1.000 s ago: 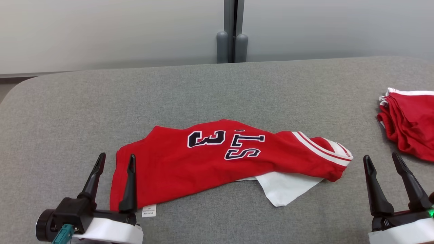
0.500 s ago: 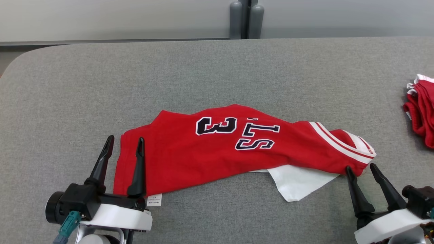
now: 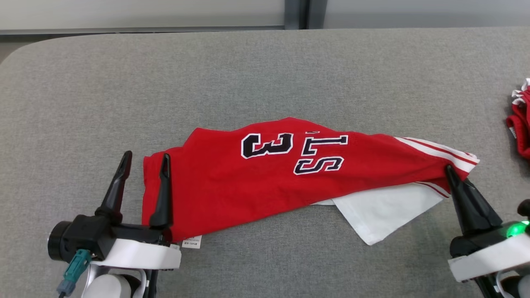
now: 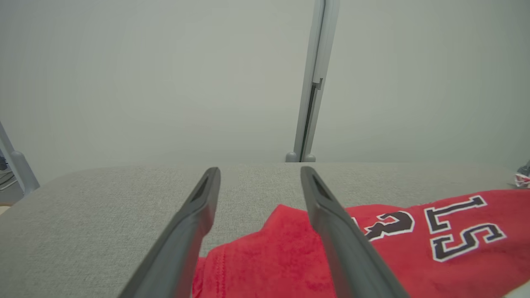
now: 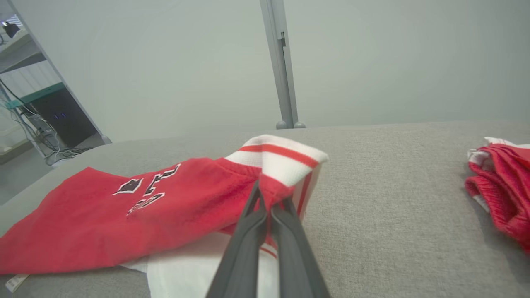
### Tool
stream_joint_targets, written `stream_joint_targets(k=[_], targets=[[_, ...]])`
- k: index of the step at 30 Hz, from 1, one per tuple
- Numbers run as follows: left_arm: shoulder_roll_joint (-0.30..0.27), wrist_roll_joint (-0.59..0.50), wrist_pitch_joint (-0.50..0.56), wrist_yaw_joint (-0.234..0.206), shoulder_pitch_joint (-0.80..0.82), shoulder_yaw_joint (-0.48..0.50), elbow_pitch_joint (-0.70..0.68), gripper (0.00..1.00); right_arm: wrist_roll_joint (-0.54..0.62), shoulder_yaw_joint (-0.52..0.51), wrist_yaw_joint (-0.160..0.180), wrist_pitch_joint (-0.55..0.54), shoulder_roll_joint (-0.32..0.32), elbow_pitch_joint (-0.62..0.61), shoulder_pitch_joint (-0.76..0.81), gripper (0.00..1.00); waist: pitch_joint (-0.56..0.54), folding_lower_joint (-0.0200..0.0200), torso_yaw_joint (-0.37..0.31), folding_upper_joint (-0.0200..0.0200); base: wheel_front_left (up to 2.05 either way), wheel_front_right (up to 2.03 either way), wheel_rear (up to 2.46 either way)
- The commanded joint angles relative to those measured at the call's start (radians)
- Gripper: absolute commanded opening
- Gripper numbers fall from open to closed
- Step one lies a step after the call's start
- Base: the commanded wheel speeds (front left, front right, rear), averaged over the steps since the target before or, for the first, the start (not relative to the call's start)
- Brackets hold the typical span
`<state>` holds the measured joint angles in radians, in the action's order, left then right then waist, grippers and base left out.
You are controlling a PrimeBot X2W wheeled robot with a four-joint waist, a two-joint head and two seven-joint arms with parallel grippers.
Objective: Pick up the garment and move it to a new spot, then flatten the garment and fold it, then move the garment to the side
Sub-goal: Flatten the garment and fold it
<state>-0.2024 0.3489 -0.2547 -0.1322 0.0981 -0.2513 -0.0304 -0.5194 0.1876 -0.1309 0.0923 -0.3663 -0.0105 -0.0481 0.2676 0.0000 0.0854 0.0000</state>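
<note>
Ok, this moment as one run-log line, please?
right gripper: fingers shut on striped end of red fabric jersey garment | left gripper: fingers open astride its other edge

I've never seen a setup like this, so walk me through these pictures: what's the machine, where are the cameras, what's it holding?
It is a robot with two arms, each ending in a gripper with two long dark fingers. One picture looks down from its head; the other two look along each gripper from its wrist. On the grey table lies a red garment with dark lettering; another red pile sits at the far right. The right gripper is shut on the garment's striped corner, which is raised. The left gripper is open at the garment's other end, holding nothing.
</note>
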Motion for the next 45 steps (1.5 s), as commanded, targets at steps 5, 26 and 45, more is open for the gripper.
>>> stream_joint_targets(k=[5,26,45], targets=[[-0.005,-0.01,-0.008,-0.007,0.019,0.022,-0.01,1.0,-0.021,-0.06,0.0,-0.084,0.0,-0.193,0.073,0.0,0.017,0.0,-0.025,0.0,0.0,0.0,0.0],[0.054,-0.042,-0.011,0.046,0.135,0.007,-0.018,1.0,-0.094,-0.258,0.0,-0.279,-0.006,-0.289,-0.061,0.0,0.192,0.0,0.075,0.0,0.0,0.0,0.0],[0.113,-0.092,-0.01,0.129,0.222,0.031,0.05,1.0,-0.16,-0.037,0.0,-0.075,-0.1,0.291,-0.495,0.55,0.279,0.0,0.103,0.0,0.0,0.0,0.0]])
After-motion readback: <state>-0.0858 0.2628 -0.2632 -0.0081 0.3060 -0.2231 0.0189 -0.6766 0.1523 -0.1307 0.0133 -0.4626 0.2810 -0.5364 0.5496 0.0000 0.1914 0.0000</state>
